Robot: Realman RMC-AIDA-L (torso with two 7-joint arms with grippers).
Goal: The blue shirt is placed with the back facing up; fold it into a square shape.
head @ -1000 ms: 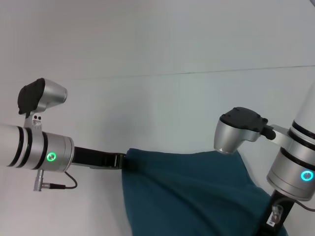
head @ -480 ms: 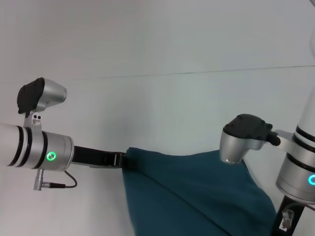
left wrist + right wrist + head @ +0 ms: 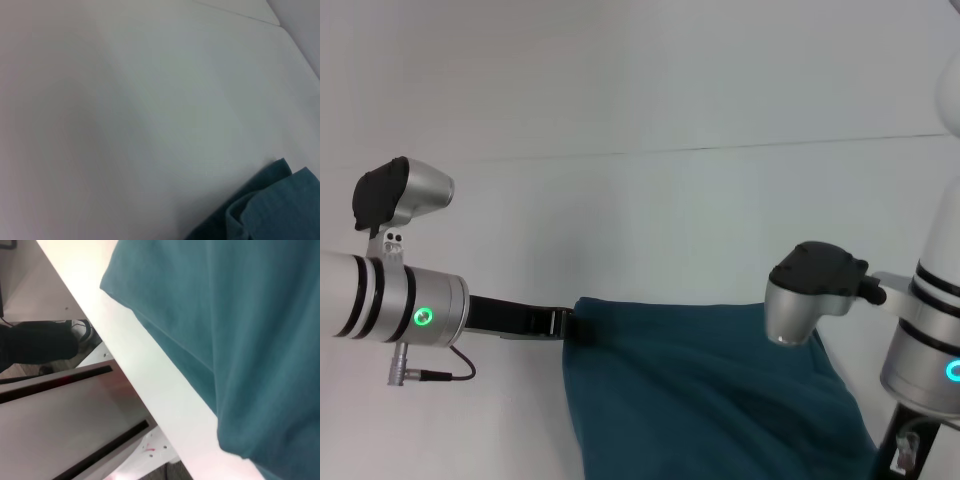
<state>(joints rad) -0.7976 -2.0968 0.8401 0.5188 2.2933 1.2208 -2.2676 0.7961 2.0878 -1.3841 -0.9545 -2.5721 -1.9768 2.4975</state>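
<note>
Plain white table [image 3: 650, 220], pale surroundings

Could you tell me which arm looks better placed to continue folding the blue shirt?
Probably the left: its hand is already at the blue shirt's far corner, while the right hand is only partly visible.

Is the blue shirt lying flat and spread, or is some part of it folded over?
Partly folded, not flat: the blue shirt shows a doubled layer at its corner beside the left gripper, and creases run across it. Its lower part lies out of view.
</note>
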